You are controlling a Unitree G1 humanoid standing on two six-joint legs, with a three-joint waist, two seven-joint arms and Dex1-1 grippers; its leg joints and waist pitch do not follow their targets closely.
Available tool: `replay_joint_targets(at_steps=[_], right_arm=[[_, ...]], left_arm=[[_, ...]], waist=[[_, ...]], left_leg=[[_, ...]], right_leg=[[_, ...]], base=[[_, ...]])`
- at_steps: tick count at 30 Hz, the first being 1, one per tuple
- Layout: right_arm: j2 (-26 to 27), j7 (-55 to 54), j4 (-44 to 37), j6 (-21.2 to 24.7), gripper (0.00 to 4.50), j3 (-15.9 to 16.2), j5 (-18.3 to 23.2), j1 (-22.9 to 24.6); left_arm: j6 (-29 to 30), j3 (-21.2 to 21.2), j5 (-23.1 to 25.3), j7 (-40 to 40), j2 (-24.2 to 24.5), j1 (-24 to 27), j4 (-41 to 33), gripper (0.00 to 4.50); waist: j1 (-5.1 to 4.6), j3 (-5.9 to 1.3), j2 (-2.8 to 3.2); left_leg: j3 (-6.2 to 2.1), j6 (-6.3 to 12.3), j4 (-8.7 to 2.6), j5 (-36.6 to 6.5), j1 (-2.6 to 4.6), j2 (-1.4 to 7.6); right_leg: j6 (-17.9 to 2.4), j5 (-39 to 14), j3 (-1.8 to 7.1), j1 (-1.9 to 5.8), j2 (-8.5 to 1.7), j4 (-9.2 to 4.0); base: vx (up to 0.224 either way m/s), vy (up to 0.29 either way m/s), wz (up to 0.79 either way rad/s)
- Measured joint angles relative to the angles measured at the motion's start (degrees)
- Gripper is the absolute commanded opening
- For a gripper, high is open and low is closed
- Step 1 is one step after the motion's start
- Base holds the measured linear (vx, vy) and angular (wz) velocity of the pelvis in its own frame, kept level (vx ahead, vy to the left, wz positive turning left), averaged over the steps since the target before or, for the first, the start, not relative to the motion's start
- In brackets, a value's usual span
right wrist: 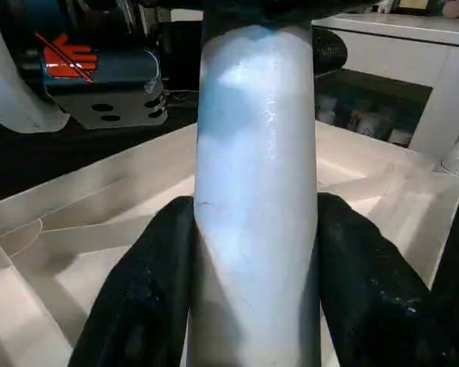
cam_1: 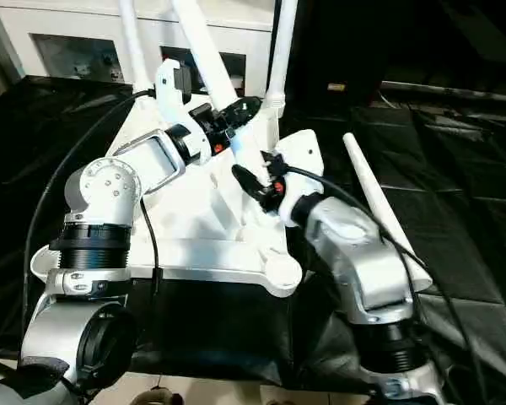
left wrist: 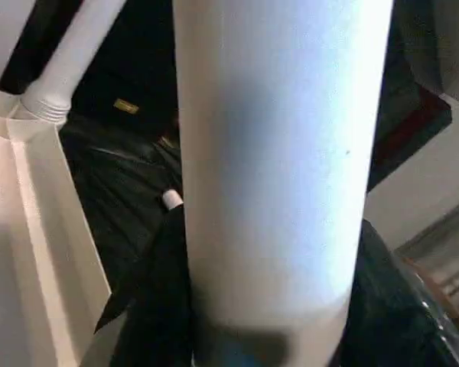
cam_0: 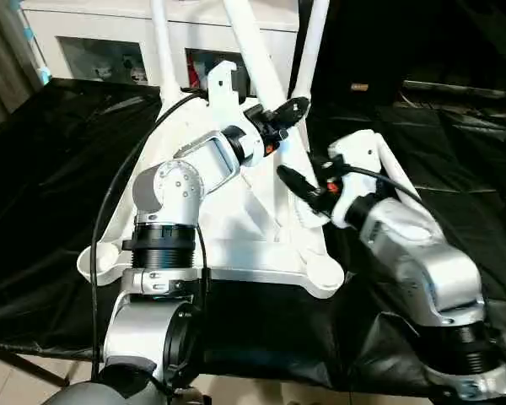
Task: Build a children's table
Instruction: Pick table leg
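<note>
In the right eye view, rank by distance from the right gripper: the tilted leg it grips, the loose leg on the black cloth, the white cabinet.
1. Tilted leg, between the right gripper's fingers.
2. Loose leg, lying on its right.
3. White cabinet, at the back.

A black sheet [cam_0: 51, 169], creased and faintly glossy, covers the work surface and drapes over its near edge, where a strip of pale floor [cam_0: 261, 392] shows below. Behind it stands a white cabinet [cam_0: 93, 42] with open compartments holding small, indistinct items, and a curtain [cam_0: 4, 51] hangs at the far left beside it. To the right of the cabinet the background is dark, with a small yellowish label [cam_0: 359, 86] on a black surface and a pale horizontal bar [cam_0: 455, 87] further right.
</note>
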Motion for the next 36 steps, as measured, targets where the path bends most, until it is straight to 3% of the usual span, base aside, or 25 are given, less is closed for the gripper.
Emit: replay_joint_targets(at_steps=[4,5,9,10,13,15,19,24,31,36], right_arm=[[0.0,0.0,0.1,-0.2,1.88,0.0,0.0,0.0],[0.0,0.1,0.1,-0.3,2.44,0.0,0.1,0.0],[0.0,2.1,0.1,1.2,2.6,-1.4,2.9,0.0],[-0.1,3.0,0.1,2.2,2.88,-2.3,4.4,-0.1],[-2.0,7.2,-0.4,6.7,3.0,-4.2,9.8,-0.1],[-6.3,12.7,-1.1,11.8,3.0,-6.1,15.8,-0.3],[-12.1,20.0,-2.9,18.0,3.0,-9.2,22.9,-1.9],[-15.3,24.7,-2.9,23.8,3.0,-10.6,29.3,-2.0],[-17.7,28.0,-3.3,26.2,3.0,-8.8,31.1,-2.0],[-18.1,28.0,-3.8,26.6,2.46,-7.7,31.0,-2.0]], left_arm=[[0.0,0.0,-0.1,0.0,0.0,0.0,-0.1,1.9],[0.0,0.0,-0.1,0.0,0.0,0.0,-0.1,1.89],[0.0,-1.3,-0.2,-1.9,0.8,0.0,-1.0,1.87],[0.0,-2.0,-0.2,-3.3,1.4,0.0,-1.4,1.87],[0.8,-5.8,-0.6,-9.4,4.5,0.2,-3.4,1.87],[2.5,-9.9,-2.3,-17.4,8.4,0.6,-6.5,1.87],[3.8,-11.6,-4.9,-26.6,11.9,0.6,-8.9,1.86],[4.7,-15.8,-5.7,-34.9,16.3,0.6,-9.8,1.86],[5.8,-16.8,-6.8,-37.5,16.5,0.6,-9.8,1.86],[6.3,-16.7,-7.3,-38.1,16.3,0.5,-9.7,1.86]], waist=[[-0.05,0.0,-0.01],[-0.05,0.0,-0.01],[-0.03,0.0,-0.03],[-0.01,0.0,-0.03],[0.03,0.0,-0.02],[0.2,0.0,-0.02],[0.05,-0.01,-0.05],[0.06,-0.03,-0.08],[0.15,-0.04,-0.1],[0.19,-0.04,-0.1]], left_leg=[[0.0,0.0,0.0,0.0,0.01,0.0],[0.0,0.0,0.0,0.0,0.01,0.0],[0.0,0.0,0.0,0.0,0.01,0.0],[0.0,0.0,0.0,0.0,0.01,0.0],[0.0,0.01,0.0,0.0,0.01,0.0],[0.01,0.04,0.01,0.0,0.01,0.0],[0.01,0.04,0.04,0.0,0.09,0.0],[0.02,0.0,0.06,0.0,0.15,0.02],[0.01,0.0,0.17,0.0,0.11,0.02],[0.02,0.0,0.17,0.0,0.1,0.02]], right_leg=[[0.0,0.0,0.0,0.0,0.0,0.01],[0.0,0.0,0.0,0.0,0.0,0.01],[0.0,0.0,0.0,0.0,0.0,0.01],[0.0,0.0,0.0,0.0,0.0,0.01],[0.0,0.0,0.0,0.0,0.0,0.02],[0.0,0.0,0.01,0.01,0.0,0.02],[0.0,0.0,0.02,0.03,0.0,0.1],[-0.1,0.1,0.02,0.06,0.0,0.15],[-0.1,0.1,0.03,0.09,-0.01,0.14],[-0.1,0.1,0.03,0.09,-0.01,0.13]], base=[[0.0,0.0,0.0],[0.0,0.0,0.0],[0.0,0.0,0.0],[0.0,0.0,0.0],[0.0,0.0,0.0],[0.0,0.0,0.0],[0.0,0.0,0.0],[0.0,0.0,0.0],[0.0,0.0,0.0],[0.0,0.0,0.0]])
